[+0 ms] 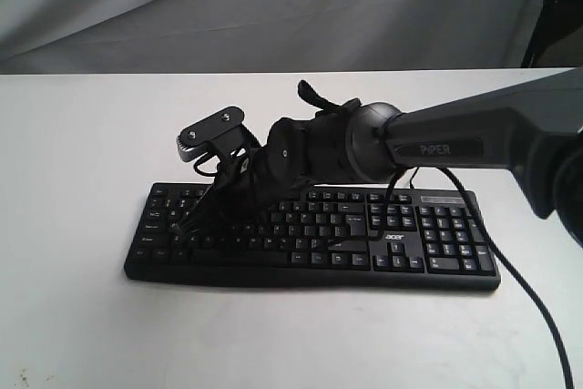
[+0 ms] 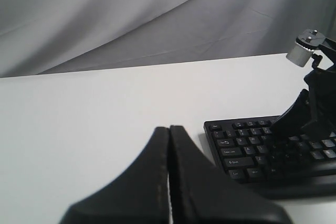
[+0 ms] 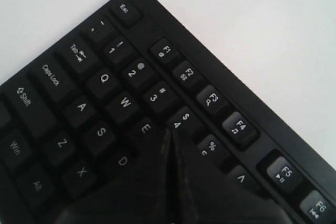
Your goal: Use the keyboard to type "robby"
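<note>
The black keyboard (image 1: 314, 241) lies flat on the white table (image 1: 82, 161), with its acer logo near the number pad. My right gripper (image 1: 191, 221) reaches across to the keyboard's left half and is shut. In the right wrist view its closed tip (image 3: 170, 130) sits just below the 4 key (image 3: 181, 119), beside E (image 3: 145, 128), and hides the key under it. Whether it touches that key cannot be told. My left gripper (image 2: 169, 128) is shut with nothing in it. It hangs over bare table left of the keyboard (image 2: 247, 150) and stays out of the exterior view.
A black cable (image 1: 524, 289) runs past the keyboard's right end toward the front right of the table. Grey cloth (image 1: 273, 6) hangs behind the table. The right arm's wrist camera (image 1: 211, 134) stands above the keyboard's left half.
</note>
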Controlling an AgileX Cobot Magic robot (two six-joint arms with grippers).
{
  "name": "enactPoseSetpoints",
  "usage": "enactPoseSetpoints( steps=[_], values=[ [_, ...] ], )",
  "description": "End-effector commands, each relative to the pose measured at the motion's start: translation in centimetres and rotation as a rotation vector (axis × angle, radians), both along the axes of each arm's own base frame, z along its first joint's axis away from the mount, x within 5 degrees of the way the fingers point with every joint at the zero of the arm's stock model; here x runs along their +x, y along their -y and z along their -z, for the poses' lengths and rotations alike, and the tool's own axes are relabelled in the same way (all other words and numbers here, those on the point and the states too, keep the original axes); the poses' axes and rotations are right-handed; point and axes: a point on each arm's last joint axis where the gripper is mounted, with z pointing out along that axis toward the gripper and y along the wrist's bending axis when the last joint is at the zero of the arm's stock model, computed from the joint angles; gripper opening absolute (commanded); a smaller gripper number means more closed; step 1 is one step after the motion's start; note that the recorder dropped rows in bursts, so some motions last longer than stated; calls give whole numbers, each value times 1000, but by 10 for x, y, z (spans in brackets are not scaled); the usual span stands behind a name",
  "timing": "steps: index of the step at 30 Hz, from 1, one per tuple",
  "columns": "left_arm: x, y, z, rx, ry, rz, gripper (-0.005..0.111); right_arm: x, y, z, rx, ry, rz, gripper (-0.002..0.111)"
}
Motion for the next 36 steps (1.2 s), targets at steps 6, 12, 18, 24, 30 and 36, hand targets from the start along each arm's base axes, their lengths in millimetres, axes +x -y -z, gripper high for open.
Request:
enactPoseSetpoints(
  steps=[6, 12, 18, 24, 30, 36],
  values=[
    [0, 0, 1, 1, 7, 6, 0, 1, -1, 9, -15, -7, -8, 0],
    [0, 0, 1, 1, 7, 6, 0, 0, 2, -25, 1, 54, -36, 0],
    [0, 0, 1, 1, 7, 6, 0, -15, 57, -44, -6, 7, 76, 0],
    [0, 0, 1, 1, 7, 6, 0, -15, 72, -28, -31, -1, 114, 0],
    [0, 0, 1, 1, 7, 6, 0, -11, 81, -25, -41, -11, 133, 0],
    [0, 0, 1, 1, 7, 6, 0, -12, 81, -21, -49, -19, 131, 0]
  ],
)
